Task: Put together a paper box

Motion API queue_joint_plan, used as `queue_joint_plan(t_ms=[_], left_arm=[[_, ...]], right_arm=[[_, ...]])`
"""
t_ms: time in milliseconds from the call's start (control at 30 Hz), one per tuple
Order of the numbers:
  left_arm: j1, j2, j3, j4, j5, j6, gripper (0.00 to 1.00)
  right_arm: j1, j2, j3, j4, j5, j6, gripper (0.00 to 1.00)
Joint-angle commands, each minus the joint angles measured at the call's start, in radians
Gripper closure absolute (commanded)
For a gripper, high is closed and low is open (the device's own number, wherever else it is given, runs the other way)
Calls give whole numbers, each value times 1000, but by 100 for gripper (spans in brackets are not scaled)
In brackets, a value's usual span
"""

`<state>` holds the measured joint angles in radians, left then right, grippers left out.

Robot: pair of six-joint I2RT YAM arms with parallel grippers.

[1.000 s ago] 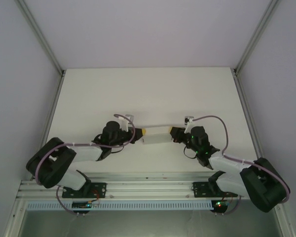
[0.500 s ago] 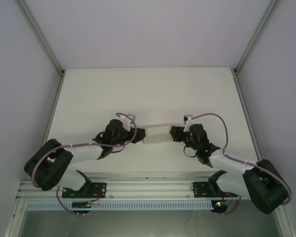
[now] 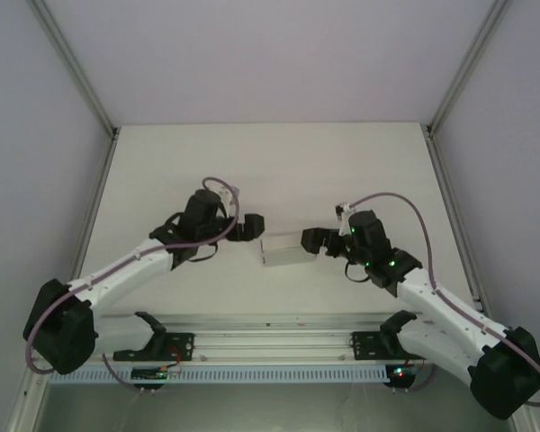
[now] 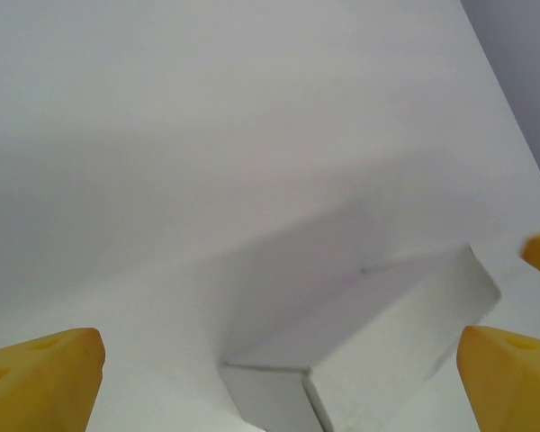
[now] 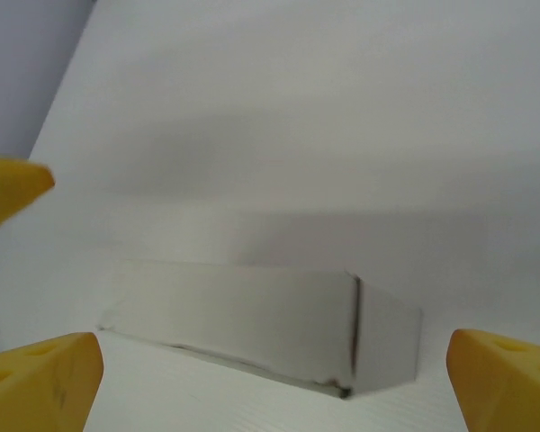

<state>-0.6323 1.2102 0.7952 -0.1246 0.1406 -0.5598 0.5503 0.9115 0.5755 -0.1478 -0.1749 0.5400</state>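
1. The left gripper (image 3: 252, 227) is reaching in from the left side of the white table (image 3: 270, 162). Its jaws are standing wide apart and gripping nothing. It is raised well above the table, up and to the left of the left end of the paper box (image 3: 285, 249).
2. In the left wrist view, this gripper's yellow fingertips (image 4: 45, 378) are showing at the two bottom corners, and the paper box (image 4: 369, 351) is lying ahead of them, untouched.
3. The paper box is lying flat on the table between the two grippers, near the middle of the near half. It is showing as a closed, low white rectangular block, with its long side running left to right.
4. The right gripper (image 3: 311, 240) is pointing at the box's right end, raised well above it; it is not touching.
5. In the right wrist view, its yellow fingertips (image 5: 45, 382) are spread wide and holding nothing, and the paper box (image 5: 252, 324) is lying ahead of them.
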Motion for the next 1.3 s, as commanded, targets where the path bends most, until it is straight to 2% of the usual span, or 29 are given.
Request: queue_joint_plan(t_ms=[0, 67, 133, 200, 300, 400, 633, 767, 1033, 1133, 1267], left_arm=[[70, -26, 79, -204, -125, 20, 0], [131, -24, 98, -256, -142, 31, 0], [187, -27, 98, -281, -139, 39, 0], [226, -33, 89, -298, -142, 52, 0], [264, -46, 72, -320, -159, 69, 0], [279, -67, 47, -328, -175, 84, 0], [295, -114, 4, -325, -181, 89, 0], [296, -128, -10, -333, -199, 80, 0], [299, -140, -24, -345, -216, 82, 1], [299, -146, -25, -345, -216, 81, 0], [299, -161, -23, -346, -218, 82, 1]], right_arm=[[-22, 43, 112, -96, -135, -292, 1], [-26, 102, 187, -163, -187, -496, 0], [-20, 176, 263, -277, -299, -790, 1], [4, 247, 326, -403, -346, -1091, 1], [58, 349, 419, -453, -244, -1271, 1], [80, 448, 506, -506, -225, -1377, 1], [136, 695, 674, -671, -103, -1528, 1], [146, 807, 740, -733, -75, -1532, 2], [192, 911, 783, -726, 33, -1517, 37], [201, 903, 773, -686, 69, -1507, 57], [210, 874, 784, -660, 130, -1498, 70]])
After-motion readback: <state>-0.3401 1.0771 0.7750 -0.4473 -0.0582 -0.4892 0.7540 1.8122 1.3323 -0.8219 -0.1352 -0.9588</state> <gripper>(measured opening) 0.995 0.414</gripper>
